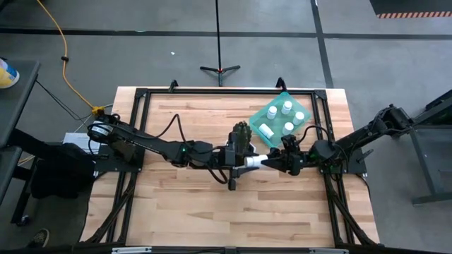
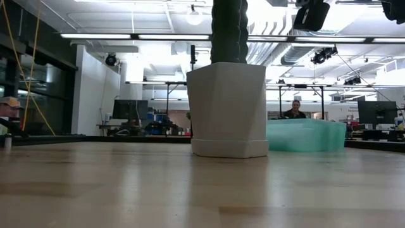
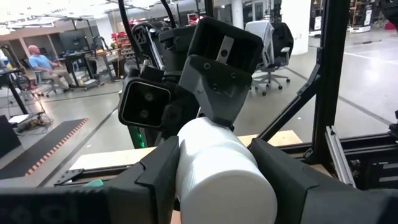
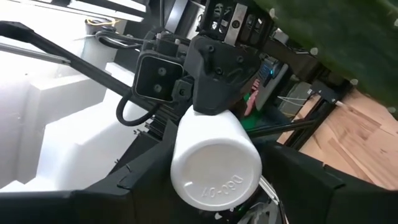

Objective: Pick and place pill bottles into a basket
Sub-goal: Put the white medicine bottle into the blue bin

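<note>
**A:** Mid-table, seen from overhead: the left gripper (image 1: 246, 161) reaches in from the left side and meets the right gripper (image 1: 274, 161) tip to tip, a single white pill bottle (image 1: 254, 161) lying on its side between them.

**B:** Who has hold of it?

**A:** Only the left gripper, by the look of it. From the left wrist, the bottle (image 3: 219, 168) sits clamped between that arm's two dark fingers (image 3: 158, 174), jaws partly open around its ribbed body, with the other gripper's dark housing pressed at its far end. From the right wrist, the bottle's round base (image 4: 216, 169), embossed lettering facing the lens, fills the gap between the right fingers (image 4: 298, 174), which stand wide and not yet closed on its sides.

**B:** Is it off the table?

**A:** The low view shows no bottle or gripper at table height, so it appears to be held in the air; how high, I cannot tell.

**B:** And what lies around the pair?

**A:** Just beyond the left gripper stands the cactus (image 1: 241, 134) in its white faceted pot (image 2: 228, 107). Beyond the right gripper and a little further right sits the teal basket (image 1: 305, 106), with five pill bottles (image 1: 287, 107) already inside, four upright and one lying down. From table level the basket (image 2: 307, 136) shows just to the right of the pot.
</note>
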You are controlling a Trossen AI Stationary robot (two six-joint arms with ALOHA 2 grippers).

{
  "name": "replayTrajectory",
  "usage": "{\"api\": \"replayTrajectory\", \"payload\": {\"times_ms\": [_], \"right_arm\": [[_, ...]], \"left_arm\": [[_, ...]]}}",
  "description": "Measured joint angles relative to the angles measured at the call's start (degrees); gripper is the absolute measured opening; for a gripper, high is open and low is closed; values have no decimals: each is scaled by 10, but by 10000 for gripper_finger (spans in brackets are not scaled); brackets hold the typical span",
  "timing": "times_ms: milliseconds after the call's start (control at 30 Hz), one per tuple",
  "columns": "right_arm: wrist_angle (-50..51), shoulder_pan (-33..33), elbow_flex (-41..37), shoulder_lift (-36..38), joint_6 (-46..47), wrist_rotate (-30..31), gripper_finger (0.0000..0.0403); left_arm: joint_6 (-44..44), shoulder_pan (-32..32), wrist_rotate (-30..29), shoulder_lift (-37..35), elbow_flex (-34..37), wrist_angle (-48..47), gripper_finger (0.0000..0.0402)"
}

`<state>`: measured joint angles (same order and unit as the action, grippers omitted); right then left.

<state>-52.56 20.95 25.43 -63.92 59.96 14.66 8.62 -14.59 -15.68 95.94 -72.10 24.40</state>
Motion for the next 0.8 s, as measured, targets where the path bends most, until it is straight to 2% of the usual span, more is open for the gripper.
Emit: {"api": "replayTrajectory", "payload": {"times_ms": [133, 333, 467, 667, 800], "right_arm": [[0, 0, 0, 0, 0, 0, 224], [-1, 0, 0, 0, 0, -1, 166], [-1, 0, 0, 0, 0, 2, 165], [-2, 0, 0, 1, -5, 12, 165], [-8, 1, 0, 12, -17, 19, 165]], "left_arm": [[1, 0, -3, 0, 0, 0, 214], [2, 0, -4, 0, 0, -1, 214], [1, 0, -4, 0, 0, -1, 223], [1, 0, -6, -1, 0, 0, 268], [2, 0, -6, -16, 0, -1, 275]]}}
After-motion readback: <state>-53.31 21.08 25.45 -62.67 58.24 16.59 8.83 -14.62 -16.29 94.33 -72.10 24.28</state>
